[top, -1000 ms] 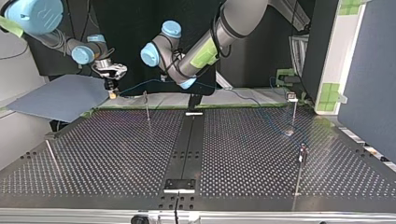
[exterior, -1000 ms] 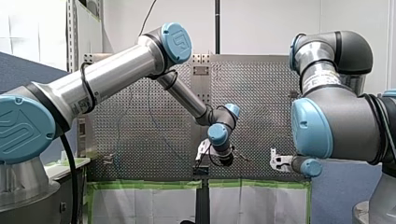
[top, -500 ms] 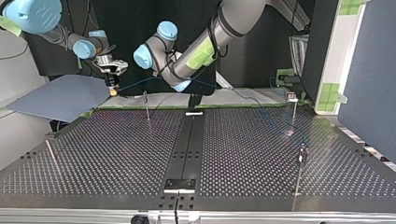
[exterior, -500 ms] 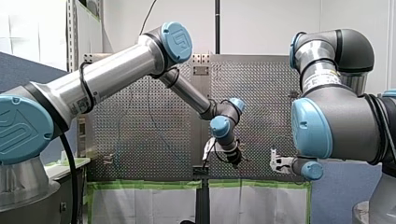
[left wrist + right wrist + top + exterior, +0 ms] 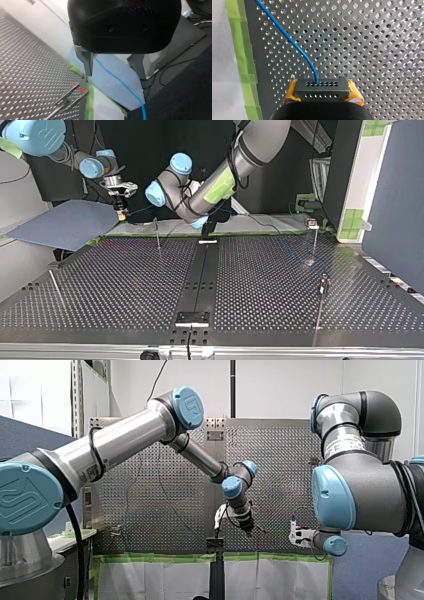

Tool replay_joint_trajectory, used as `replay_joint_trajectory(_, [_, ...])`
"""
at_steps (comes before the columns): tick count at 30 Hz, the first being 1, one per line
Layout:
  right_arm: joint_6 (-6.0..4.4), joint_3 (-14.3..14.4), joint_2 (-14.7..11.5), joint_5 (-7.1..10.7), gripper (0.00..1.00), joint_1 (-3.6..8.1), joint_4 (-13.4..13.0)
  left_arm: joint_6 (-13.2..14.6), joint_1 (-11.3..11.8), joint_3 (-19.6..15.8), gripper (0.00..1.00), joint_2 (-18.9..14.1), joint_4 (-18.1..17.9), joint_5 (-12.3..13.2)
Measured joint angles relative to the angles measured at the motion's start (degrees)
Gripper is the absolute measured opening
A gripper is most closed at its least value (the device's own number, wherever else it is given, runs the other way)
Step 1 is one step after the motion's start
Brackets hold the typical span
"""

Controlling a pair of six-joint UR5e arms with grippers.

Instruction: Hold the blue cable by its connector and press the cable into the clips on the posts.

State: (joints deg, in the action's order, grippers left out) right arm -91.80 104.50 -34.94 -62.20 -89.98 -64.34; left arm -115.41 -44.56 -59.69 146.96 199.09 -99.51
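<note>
The fingers (image 5: 354,94) of my right gripper (image 5: 322,94) are clamped on the black connector (image 5: 322,88), near the table (image 5: 374,50) edge. The blue cable (image 5: 294,42) is stretched over the table. My left gripper (image 5: 116,75) is spread wide around it.

Front, top views oppose across table (image 5: 125,285); wrist views close-up.

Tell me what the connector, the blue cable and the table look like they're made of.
Connector: likely matte black plastic, moulded with rows of small holes.
Blue cable: probably a plastic-sheathed wire, smooth, bending in a soft curve.
Table: seemingly metal sheet, dull grey sheen, punched with regular holes.
</note>
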Motion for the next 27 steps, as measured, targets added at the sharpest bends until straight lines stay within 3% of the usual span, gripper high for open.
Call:
replay_joint_trajectory(8, [-0.12, 0.12, -0.01, 0.87, 0.0, -0.34, -0.57, -3.77, 0.89, 4.21, 1.0, 2.08, 4.25, 0.1])
replay_joint_trajectory(19, [-0.2, 0.09, 0.02, 1.1, 0.0, -0.55, -0.67, -0.64, 1.22, 9.46, 1.0, 6.6, 9.67, -3.62])
replay_joint_trajectory(27, [-0.24, 0.06, 0.02, 0.92, 0.0, -0.66, -0.75, -0.99, 1.24, 9.64, 1.0, 6.86, 13.51, -2.39])
